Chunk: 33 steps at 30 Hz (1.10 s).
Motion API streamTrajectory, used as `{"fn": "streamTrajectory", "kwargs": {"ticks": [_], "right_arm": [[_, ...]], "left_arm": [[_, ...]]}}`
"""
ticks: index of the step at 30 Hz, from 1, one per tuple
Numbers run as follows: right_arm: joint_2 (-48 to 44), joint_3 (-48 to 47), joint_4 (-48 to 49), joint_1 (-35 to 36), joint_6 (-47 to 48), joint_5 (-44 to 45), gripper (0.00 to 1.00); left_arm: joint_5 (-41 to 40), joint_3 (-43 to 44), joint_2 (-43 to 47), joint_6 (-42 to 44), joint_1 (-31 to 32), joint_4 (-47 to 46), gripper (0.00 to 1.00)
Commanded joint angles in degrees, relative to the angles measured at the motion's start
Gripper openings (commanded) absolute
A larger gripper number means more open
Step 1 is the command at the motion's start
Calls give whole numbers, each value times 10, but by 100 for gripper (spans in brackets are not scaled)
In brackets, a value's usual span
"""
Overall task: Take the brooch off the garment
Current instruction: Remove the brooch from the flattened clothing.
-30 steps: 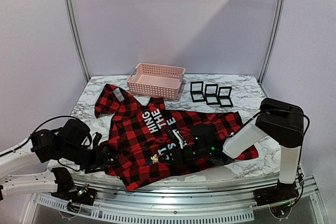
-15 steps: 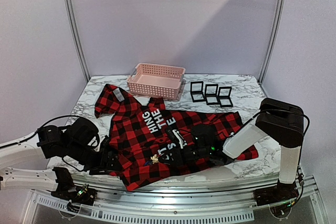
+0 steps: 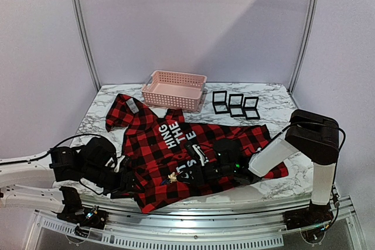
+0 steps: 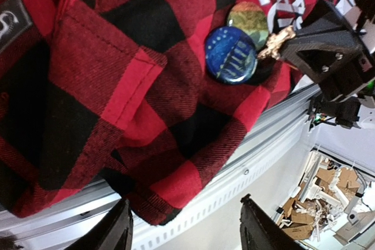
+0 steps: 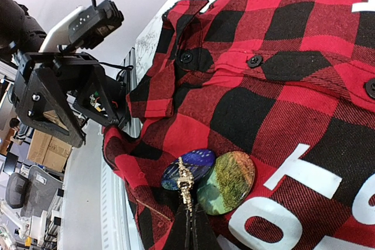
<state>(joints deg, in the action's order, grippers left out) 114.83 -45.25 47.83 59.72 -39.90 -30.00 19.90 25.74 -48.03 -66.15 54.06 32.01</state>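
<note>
Garment (image 3: pixel 153 144) | right pincer (image 5: pixel 188 218) stretched low, clamped on brooch (image 5: pixel 185 184) | left pincer (image 4: pixel 186 223) agape, empty

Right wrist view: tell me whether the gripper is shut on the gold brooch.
Yes: the right gripper is pinched on the lower end of the gold brooch, which lies over the red plaid shirt.

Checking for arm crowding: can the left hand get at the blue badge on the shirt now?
Likely yes: the open left hand faces the blue badge across bare shirt; only the right hand, shut on the gold brooch beside it, crowds that side.
</note>
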Motion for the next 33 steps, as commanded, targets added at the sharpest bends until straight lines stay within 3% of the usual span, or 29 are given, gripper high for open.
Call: {"fn": "streamTrajectory", "kwargs": {"ticks": [1, 15, 18, 28, 33], "right_arm": [[-7, 4, 2, 2, 2, 12, 0], [-7, 3, 1, 2, 2, 13, 0], [-7, 3, 1, 3, 2, 13, 0], [-11, 5, -3, 3, 2, 22, 0], [-23, -2, -38, 11, 17, 53, 0]], "left_arm": [[-9, 0, -21, 11, 16, -7, 63], [-34, 34, -79, 64, 34, 21, 58], [-35, 43, -87, 68, 40, 23, 49], [-38, 41, -89, 67, 45, 24, 2], [-39, 37, -88, 71, 45, 34, 0]]}}
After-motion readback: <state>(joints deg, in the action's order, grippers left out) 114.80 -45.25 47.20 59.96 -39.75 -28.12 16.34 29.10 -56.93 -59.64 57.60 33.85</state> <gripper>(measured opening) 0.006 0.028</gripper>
